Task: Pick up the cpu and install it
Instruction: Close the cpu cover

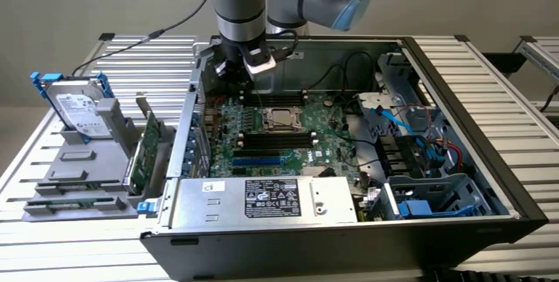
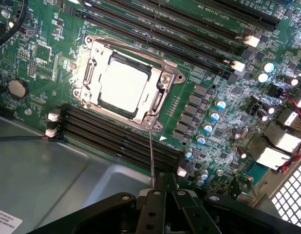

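Observation:
The cpu point(image 2: 122, 85), a flat square chip with a silver-grey top, lies inside the metal frame of the socket point(image 2: 162, 78) on the green motherboard point(image 2: 209, 92). In the exterior view the cpu point(image 1: 281, 118) sits mid-board inside the open computer case point(image 1: 463, 86). My gripper point(image 2: 160, 192) hangs above the board's far side, off to one side of the socket, its black fingers shut together. A thin metal rod point(image 2: 151, 156) runs from the socket's corner up to the fingertips; I cannot tell whether it is gripped. In the exterior view the gripper point(image 1: 235, 78) hangs under the arm.
Black memory slots point(image 2: 116, 136) run on both sides of the socket. Cables point(image 1: 410, 131) and drive bays fill the case on the exterior view's right. The power supply point(image 1: 262, 198) lies at the front. Outside, a labelled hard drive point(image 1: 78, 108) and a green card point(image 1: 144, 151) stand in a grey holder.

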Motion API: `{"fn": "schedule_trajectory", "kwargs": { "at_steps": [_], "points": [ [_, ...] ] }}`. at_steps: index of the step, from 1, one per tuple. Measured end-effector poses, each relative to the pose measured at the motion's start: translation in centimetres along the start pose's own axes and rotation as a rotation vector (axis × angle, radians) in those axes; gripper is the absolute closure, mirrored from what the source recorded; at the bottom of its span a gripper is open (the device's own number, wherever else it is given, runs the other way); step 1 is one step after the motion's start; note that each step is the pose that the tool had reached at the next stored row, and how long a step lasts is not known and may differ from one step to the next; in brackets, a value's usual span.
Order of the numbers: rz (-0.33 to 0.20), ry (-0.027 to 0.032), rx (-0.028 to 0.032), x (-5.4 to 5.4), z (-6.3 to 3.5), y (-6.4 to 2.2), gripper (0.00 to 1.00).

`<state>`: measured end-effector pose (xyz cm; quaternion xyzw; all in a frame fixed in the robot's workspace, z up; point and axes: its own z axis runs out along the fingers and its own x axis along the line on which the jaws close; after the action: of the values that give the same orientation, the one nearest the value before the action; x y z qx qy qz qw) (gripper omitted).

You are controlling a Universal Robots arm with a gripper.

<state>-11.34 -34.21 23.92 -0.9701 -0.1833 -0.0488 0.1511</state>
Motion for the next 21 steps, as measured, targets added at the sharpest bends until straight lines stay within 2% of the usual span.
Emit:
{"fn": "schedule_trajectory", "kwargs": {
  "at_steps": [6,13,18,21],
  "points": [
    [0.005,0.0014,-0.0002,0.8,0.02,0.35,0.89],
    [0.007,0.0037,0.0031,1.9,0.06,0.83,0.89],
    [0.020,0.0096,0.0066,2.0,0.04,1.05,0.89],
    [0.034,0.0140,0.0052,1.9,0.20,1.28,0.89]
  ]
}}
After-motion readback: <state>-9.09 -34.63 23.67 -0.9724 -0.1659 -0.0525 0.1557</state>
